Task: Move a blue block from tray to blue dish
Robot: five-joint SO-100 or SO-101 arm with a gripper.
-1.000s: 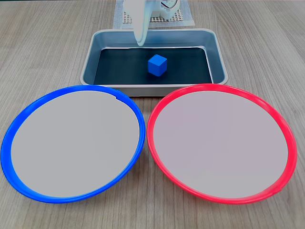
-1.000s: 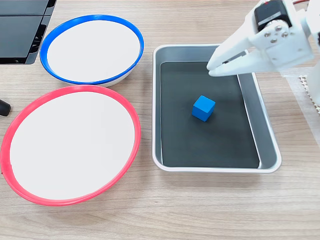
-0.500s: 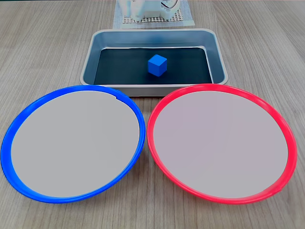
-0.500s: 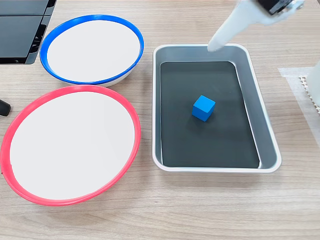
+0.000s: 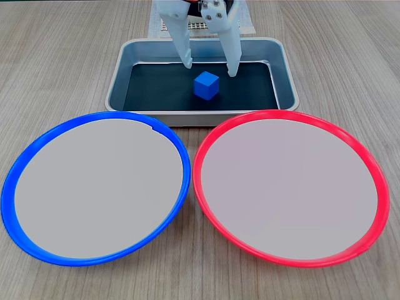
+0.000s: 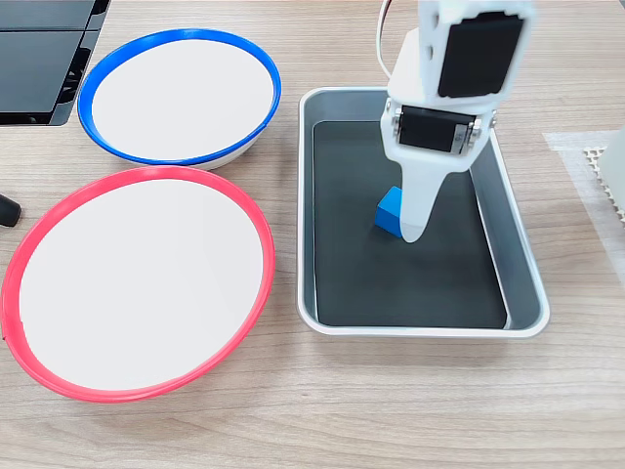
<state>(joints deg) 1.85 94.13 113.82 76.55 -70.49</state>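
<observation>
Ok so quick count of what's on the bench [image 5: 56, 69]: 1 tray [image 5: 284, 62], 2 dishes, 1 cube, 1 arm. The blue block [image 5: 206, 85] sits roughly mid-tray on the black bottom, flat, not lifted. In the other fixed view the block [image 6: 389, 209] is half hidden behind a white finger.

The gripper [image 5: 209, 69] hangs over the tray w/ its jaws spread wide, 2 white fingers pointing down, one tip each side of the cube and a bit behind it. Not holding anything; both tips look clear of the block, tho can't tell for sure how high they are above the tray floor.

Blue dish [image 5: 19, 181] and red dish [image 5: 378, 187] sit side by side in front of the tray, rims nearly touching. There's also a white mesh mat [image 5: 195, 25] behind the tray under the arm, plus a dark object [image 6: 44, 59] at the bench corner by the blue dish [image 6: 98, 83].
</observation>
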